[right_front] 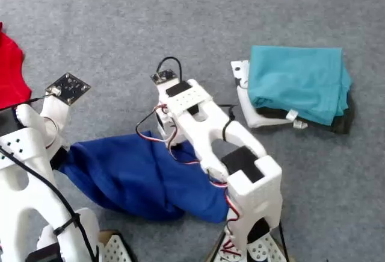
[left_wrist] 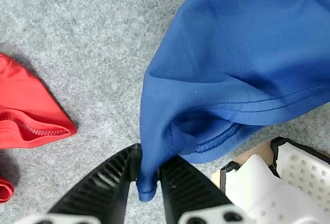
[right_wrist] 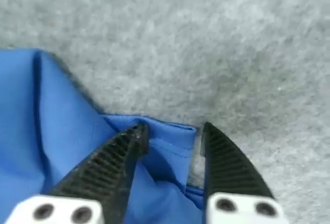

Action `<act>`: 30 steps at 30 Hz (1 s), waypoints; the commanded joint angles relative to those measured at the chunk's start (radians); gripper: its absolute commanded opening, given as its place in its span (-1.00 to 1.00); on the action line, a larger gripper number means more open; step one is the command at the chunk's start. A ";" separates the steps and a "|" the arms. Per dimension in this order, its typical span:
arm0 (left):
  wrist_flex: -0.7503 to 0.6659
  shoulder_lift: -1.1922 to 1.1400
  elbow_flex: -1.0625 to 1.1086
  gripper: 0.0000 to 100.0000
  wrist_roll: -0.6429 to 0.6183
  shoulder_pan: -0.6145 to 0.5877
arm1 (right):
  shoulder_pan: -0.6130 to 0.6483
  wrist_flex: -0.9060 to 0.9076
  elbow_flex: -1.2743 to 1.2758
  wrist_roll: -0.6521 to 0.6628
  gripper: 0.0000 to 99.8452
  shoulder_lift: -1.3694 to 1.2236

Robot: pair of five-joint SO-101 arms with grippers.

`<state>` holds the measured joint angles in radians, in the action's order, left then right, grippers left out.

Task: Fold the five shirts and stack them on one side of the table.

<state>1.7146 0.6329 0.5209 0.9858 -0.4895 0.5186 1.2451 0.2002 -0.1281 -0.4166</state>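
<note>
Blue shirt (right_front: 132,177): crumpled on the table (right_front: 120,27) between the arms, unfolded. Left gripper (left_wrist: 148,159), jaws pinched on a bunched edge; right gripper (right_wrist: 172,130), jaws part open astride a hem, not clamped. Step judged: spreading for the fold; next calls for the right to close, then both to draw the cloth flat.

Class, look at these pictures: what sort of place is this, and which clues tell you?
Probably a robotics test bench: a grey felt-covered table, the left gripper and right gripper at a blue shirt, a stack of folded shirts nearby.
</note>
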 commanded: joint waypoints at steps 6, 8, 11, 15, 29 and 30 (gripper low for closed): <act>0.006 0.025 -0.012 -0.94 -0.009 -0.008 | -0.035 -0.021 0.005 -0.008 -0.94 -0.016; 0.006 0.025 -0.012 -0.94 -0.009 -0.008 | -0.054 0.005 -0.005 -0.008 -0.94 0.019; 0.005 0.025 -0.012 -0.94 -0.023 -0.002 | -0.080 0.054 -0.027 -0.008 -0.94 0.097; -0.103 0.025 -0.015 -0.94 -0.152 -0.001 | -0.109 0.124 -0.081 -0.003 -0.94 0.229; -0.400 0.025 -0.472 -0.94 -0.838 0.148 | -0.124 0.172 -0.510 0.000 -0.97 0.727; -0.416 0.025 -0.512 -0.94 -0.853 0.156 | -0.124 0.167 -0.553 0.000 -0.97 0.745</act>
<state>1.3541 0.6329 0.1588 0.2018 -0.3575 0.4097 1.4185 -0.2033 -0.1281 0.2386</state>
